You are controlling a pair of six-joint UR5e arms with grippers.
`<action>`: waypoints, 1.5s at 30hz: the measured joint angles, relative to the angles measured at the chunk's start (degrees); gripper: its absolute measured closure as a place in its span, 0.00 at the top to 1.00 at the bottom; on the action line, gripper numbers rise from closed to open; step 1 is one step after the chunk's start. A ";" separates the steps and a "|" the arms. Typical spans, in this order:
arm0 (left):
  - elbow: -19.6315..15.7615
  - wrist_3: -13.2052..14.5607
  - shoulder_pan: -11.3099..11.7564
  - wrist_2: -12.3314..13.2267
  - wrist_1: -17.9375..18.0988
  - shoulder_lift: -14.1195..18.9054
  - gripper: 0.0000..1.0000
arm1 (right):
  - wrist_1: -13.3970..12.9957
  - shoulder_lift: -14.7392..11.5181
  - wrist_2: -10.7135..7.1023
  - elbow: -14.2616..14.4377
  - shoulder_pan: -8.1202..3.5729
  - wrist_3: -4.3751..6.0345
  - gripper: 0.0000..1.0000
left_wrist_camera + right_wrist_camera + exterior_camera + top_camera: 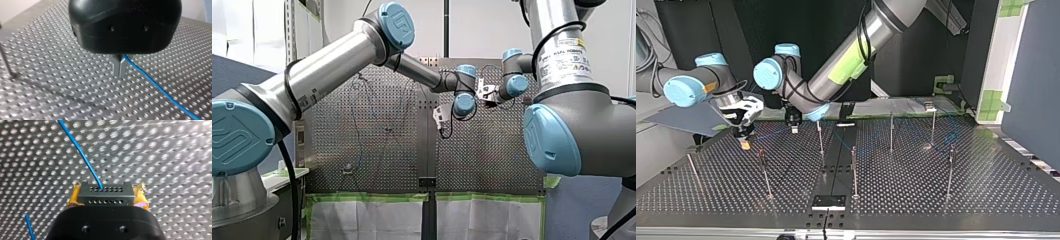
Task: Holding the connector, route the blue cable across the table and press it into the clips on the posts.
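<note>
Status: my right gripper (744,141) is clamped on the connector (105,194), with the yellow pads (141,198) on its two short ends. The blue cable (82,155) exits the upper row of holes and runs off over the table (936,200).

My left gripper (120,68) has its metal fingers closed together just above the plate. The cable comes out at their root and trails away, so I read it as pinched there, not lying beside.

Both tools sit near the table's arm-side edge, toward the top view's left corner, with a short run of cable between them. More faint blue shows along that edge toward the other corner. I can't tell if it's seated in anything. The clips on the posts (854,170) are too small to read.

Handling, my judgement:
- **Cable:** thin, light and limp. It can be pulled but not pushed, and it sags when slack.
- **Connector:** the rigid part, so carry the load there, gripped on the flat ends.
- **Weak spot:** the cable exit at the holes. No sharp bends or yanks.
- **Left fingers:** take the cable just beside each post, hold light tension, press down into the clip.
- **Grip:** the smooth jacket may slip through the metal fingers. That's fine for routing but bad for pressing.
</note>
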 joint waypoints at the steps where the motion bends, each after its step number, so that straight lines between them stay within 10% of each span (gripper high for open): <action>1: 0.00 0.00 -0.09 -0.12 0.00 0.17 0.00 | 0.13 -0.17 -0.22 -0.20 0.01 0.10 0.00; 45: 0.10 -1.22 -1.16 0.08 0.97 6.54 0.00 | 5.53 -9.53 -2.85 -4.32 1.52 2.35 0.00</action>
